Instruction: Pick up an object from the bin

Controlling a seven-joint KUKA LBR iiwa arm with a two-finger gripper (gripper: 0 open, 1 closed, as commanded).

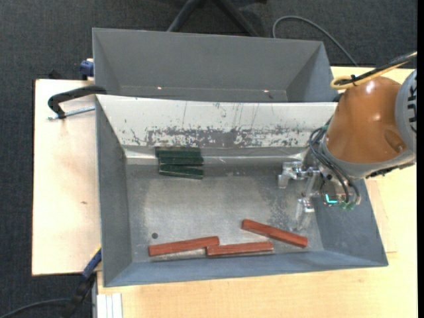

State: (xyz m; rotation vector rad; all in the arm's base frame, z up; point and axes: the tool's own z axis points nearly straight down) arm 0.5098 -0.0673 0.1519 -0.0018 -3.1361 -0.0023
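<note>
So — arm: comes in over the right wall of the bin (199, 65), its orange wrist cover (363, 128) bulking above the rim.
Gripper (303, 207): points down and a little leftward into the bin's right part, low over the floor.
Grip state: cannot tell, because the metal parts overlap from this angle.
Nearest thing: a flat red-brown stick (274, 234), lying slanted on the floor near the front wall. Its right end sits just below the gripper, perhaps touching it.
Other sticks: a middle stick (240, 248) and a left stick (183, 247), both red-brown, lying end to end along the front wall.
Back left: dark green blocks (180, 164) against the back wall — well apart from the gripper.
</note>
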